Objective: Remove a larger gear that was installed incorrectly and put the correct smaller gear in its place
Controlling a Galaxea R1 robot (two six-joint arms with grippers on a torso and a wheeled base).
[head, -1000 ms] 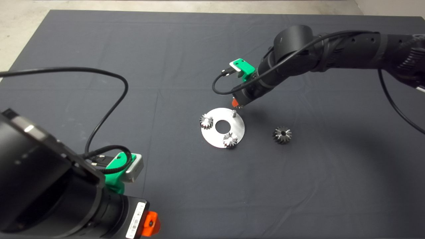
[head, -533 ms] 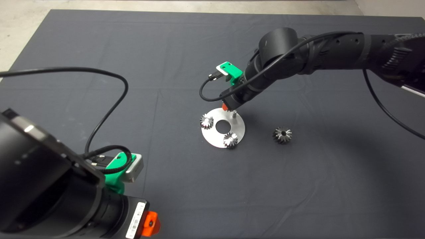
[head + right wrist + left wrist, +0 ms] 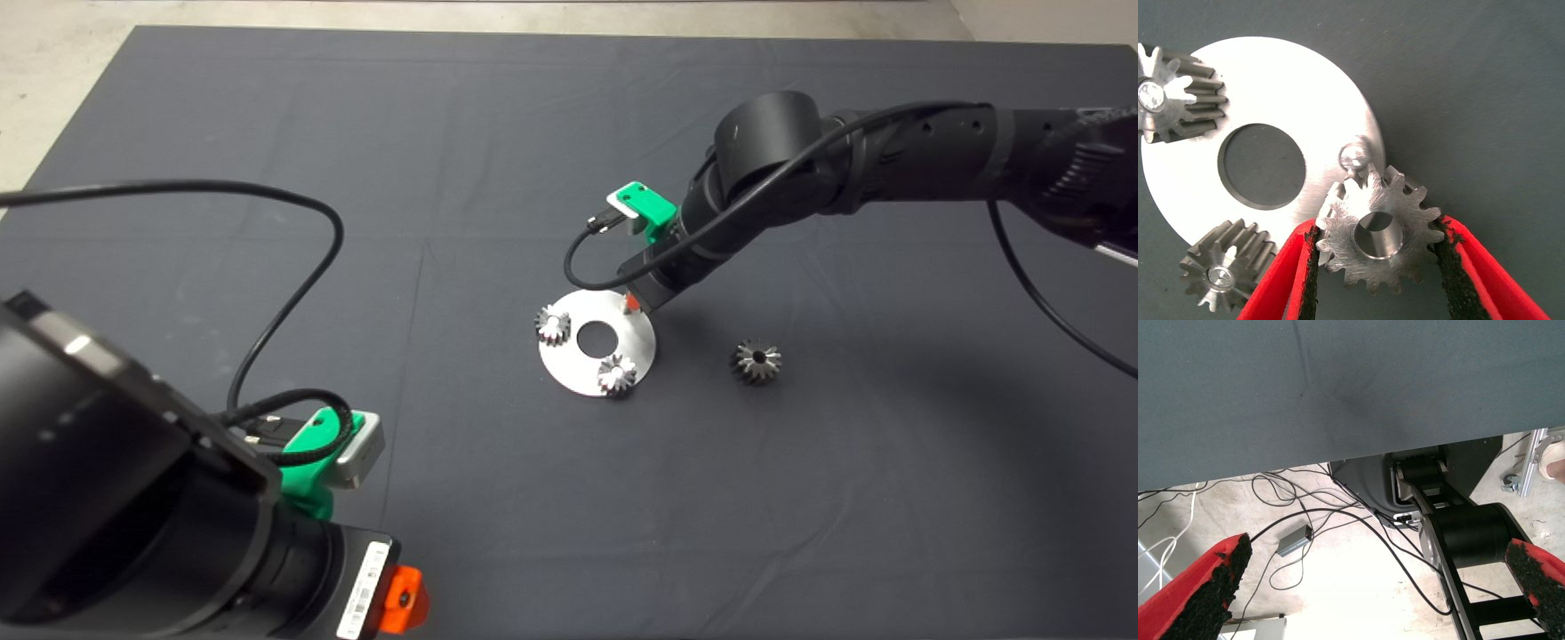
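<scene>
smaller gear (image 3: 1378, 233): clamped in right claw (image 3: 1378, 263), bore just beside bare steel pin (image 3: 1355, 155) on round plate (image 3: 1305, 100), not yet over it. larger gear (image 3: 757, 361): loose on table. left claw (image 3: 1371, 587): spread, parked lower left.

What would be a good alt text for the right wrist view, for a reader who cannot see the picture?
The right gripper holds the smaller gear between its red fingers, close beside an empty pin at the edge of a round metal plate with a centre hole. Two more small gears already sit on pins on the plate, which lies on a dark mat.
</scene>
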